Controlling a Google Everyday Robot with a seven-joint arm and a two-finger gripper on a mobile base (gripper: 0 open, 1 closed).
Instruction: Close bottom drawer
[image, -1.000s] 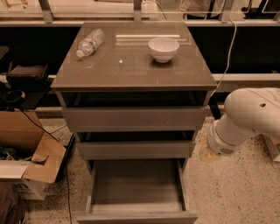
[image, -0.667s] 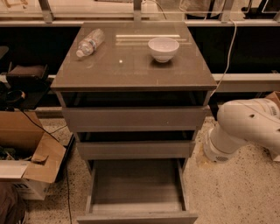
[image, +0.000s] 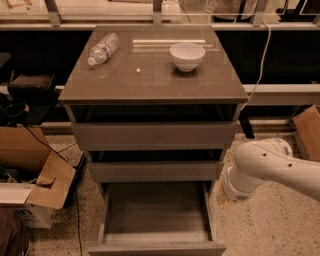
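Observation:
The bottom drawer (image: 155, 215) of the grey-brown cabinet (image: 150, 80) is pulled far out toward me. Its shallow inside is bare, and its flat front (image: 157, 248) is at the lower edge of the view. The middle drawer (image: 155, 171) and the top drawer (image: 155, 135) above it stand slightly out. My white arm (image: 272, 167) reaches in from the right, and its rounded end (image: 237, 185) is beside the bottom drawer's right side. My gripper is only partly in view.
A white bowl (image: 187, 55) and a plastic bottle (image: 102, 48) lying on its side are on the cabinet top. An open cardboard box (image: 30, 185) stands on the floor at the left and another box (image: 307, 130) at the right. A cable (image: 260, 60) hangs behind the cabinet.
My white arm has moved left and a little down, closer to the right side of the open bottom drawer. The drawers have not moved.

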